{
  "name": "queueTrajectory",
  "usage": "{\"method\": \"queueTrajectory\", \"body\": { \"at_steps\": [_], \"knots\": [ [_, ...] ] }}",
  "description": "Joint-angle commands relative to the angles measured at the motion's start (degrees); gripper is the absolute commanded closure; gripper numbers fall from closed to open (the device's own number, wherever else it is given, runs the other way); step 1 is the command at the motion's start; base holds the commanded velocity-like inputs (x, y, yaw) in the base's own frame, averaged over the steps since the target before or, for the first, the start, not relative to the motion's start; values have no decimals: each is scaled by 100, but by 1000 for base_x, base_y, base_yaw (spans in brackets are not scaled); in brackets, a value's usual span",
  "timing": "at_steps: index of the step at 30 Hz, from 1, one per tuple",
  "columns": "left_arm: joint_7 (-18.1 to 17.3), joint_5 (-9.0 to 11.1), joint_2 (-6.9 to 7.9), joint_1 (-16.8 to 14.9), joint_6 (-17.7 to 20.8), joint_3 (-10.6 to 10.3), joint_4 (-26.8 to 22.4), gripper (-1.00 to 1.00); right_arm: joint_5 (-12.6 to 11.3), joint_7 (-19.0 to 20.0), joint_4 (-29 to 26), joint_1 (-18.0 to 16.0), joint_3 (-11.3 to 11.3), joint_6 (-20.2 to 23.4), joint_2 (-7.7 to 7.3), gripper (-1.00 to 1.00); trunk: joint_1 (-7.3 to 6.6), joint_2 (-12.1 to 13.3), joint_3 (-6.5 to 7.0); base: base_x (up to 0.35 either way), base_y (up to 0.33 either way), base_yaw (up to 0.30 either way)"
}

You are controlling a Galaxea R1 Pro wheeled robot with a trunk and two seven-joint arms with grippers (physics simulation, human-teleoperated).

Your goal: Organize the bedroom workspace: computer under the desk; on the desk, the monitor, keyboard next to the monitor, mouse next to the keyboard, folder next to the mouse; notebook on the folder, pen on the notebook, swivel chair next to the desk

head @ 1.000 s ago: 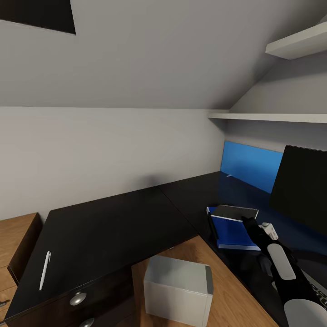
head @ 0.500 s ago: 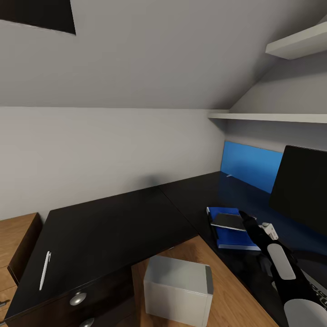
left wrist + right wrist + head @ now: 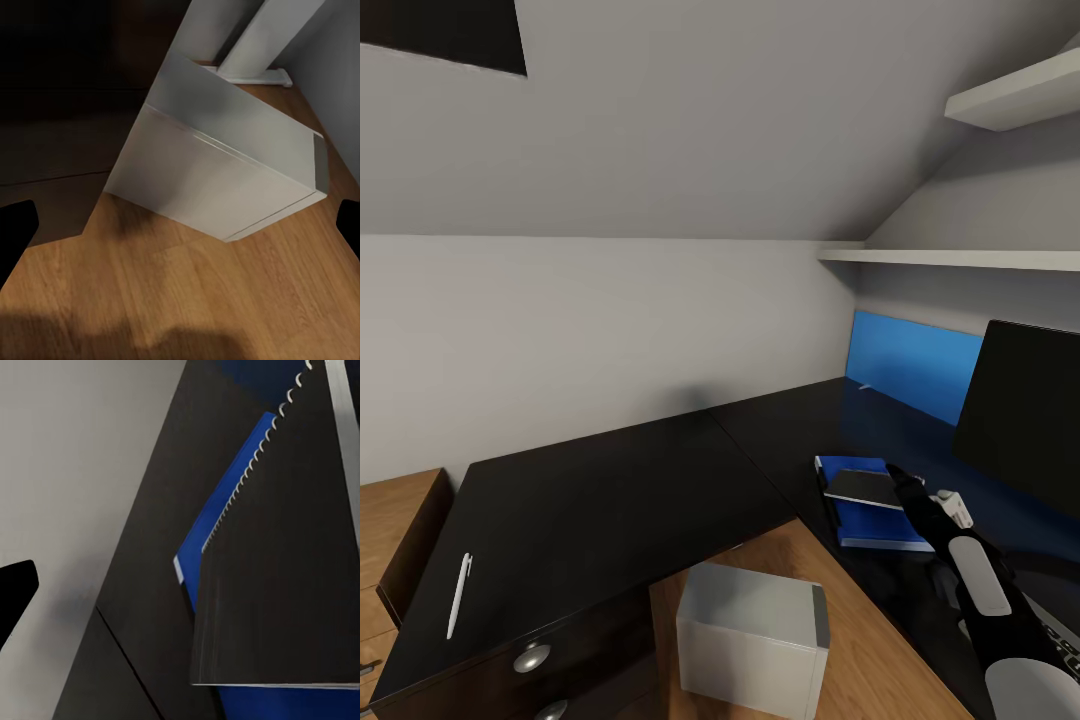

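— Where does the notebook (image 3: 867, 488) lie?
— Flat on the blue folder (image 3: 875, 520), on the desk (image 3: 610, 500) beside the monitor (image 3: 1025, 425). The right gripper (image 3: 900, 484) hovers at its near edge, jaws parted and empty.
— And the pen (image 3: 458, 595)?
— Well apart, near the desk's far-left edge. Probably light, slim, prone to roll; pinch it mid-barrel. Bare top all round it.
— The left gripper (image 3: 180, 225)?
— Jaws wide, empty, well above the floor, short of the computer (image 3: 225, 169).
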Motion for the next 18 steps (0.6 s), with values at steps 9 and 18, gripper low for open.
{"method": "queueTrajectory", "body": {
  "at_steps": [9,18],
  "knots": [
    [22,62,11,-4,-45,-17,3,-100,-30,6,-5,-4,-16,36,2,-100,0,-3,-5,-82,-39,0],
    [24,62,7,-4,-45,-17,11,-100,-30,12,-7,-3,-18,29,2,-100,0,-3,-5,-26,-18,0]
  ]
}}
